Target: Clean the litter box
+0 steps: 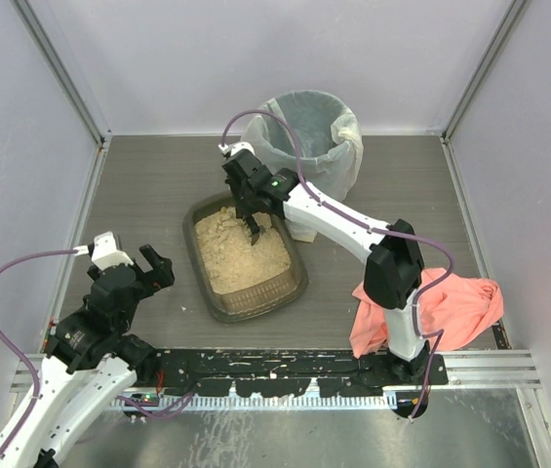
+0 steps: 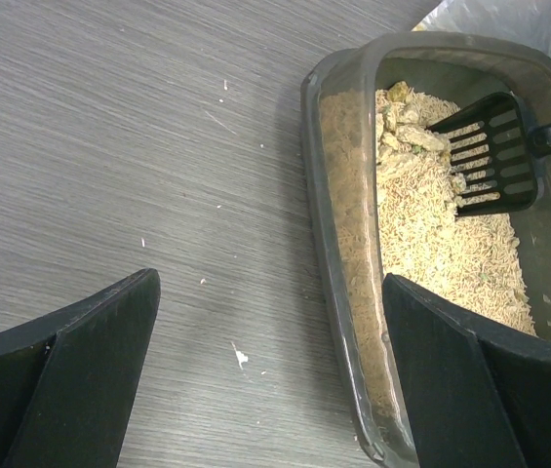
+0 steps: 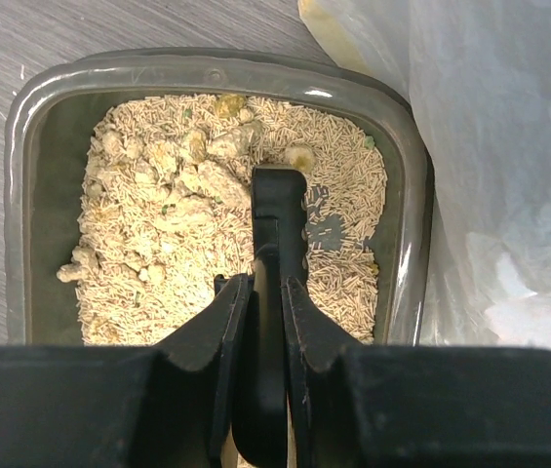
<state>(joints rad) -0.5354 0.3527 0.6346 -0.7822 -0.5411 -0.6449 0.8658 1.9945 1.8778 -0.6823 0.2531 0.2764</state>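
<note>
The litter box (image 1: 297, 283) is a dark translucent tray in the middle of the table, holding tan pellet litter (image 1: 239, 249) with pale clumps (image 3: 187, 175) at its far end. My right gripper (image 1: 249, 200) hangs over that far end, shut on the handle of a black slotted scoop (image 3: 278, 210). The scoop's blade (image 2: 494, 156) rests in the litter beside the clumps (image 2: 402, 132). My left gripper (image 1: 138, 255) is open and holds nothing, well above the table left of the box. In the left wrist view its right finger (image 2: 451, 380) overlaps the box's near left rim (image 2: 319, 195).
A round bin lined with a white bag (image 1: 312, 136) stands just behind the box, touching its far right corner (image 3: 509, 146). A pink cloth (image 1: 451, 307) lies at the right arm's base. Small white specks (image 2: 240, 357) dot the grey table. Enclosure walls close in on three sides.
</note>
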